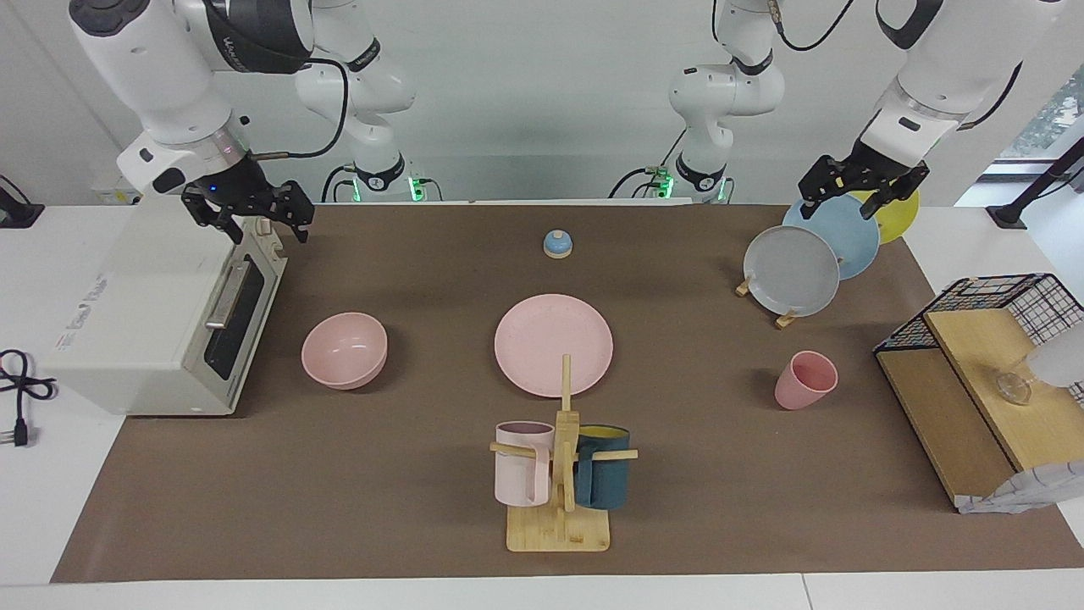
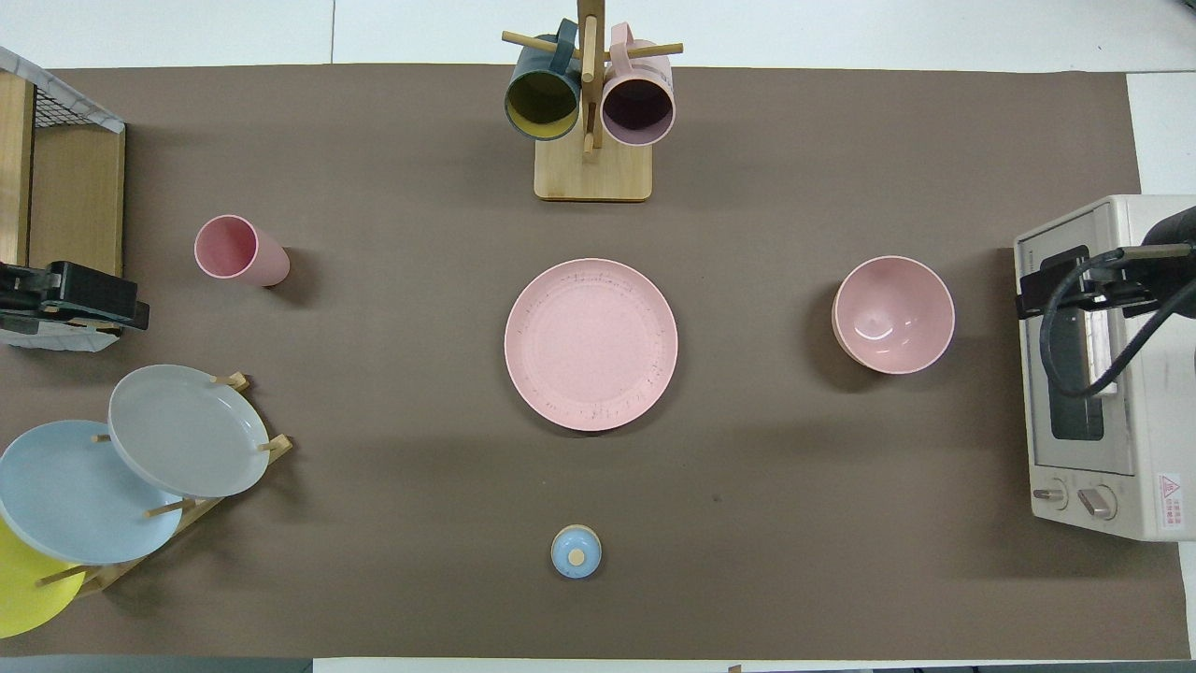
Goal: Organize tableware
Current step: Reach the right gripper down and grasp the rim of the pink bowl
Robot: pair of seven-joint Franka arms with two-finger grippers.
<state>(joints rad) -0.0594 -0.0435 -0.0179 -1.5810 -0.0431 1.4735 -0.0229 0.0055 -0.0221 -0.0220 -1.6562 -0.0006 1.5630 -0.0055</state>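
Fingers of the left gripper (image 1: 860, 188) and right gripper (image 1: 247, 216) apparently spread, empty, at desk (image 1: 339, 508) ends; stack bowl (image 1: 345, 349) centrally on plate (image 1: 554, 344).

Robotics lab staged as a kitchen: two Franka arms (image 1: 169, 93) bolted at a white table (image 1: 51, 254), brown mat (image 1: 406, 508), toaster oven (image 1: 161, 313), plate rack (image 2: 187, 509), mug tree (image 1: 563, 474), bare white walls.
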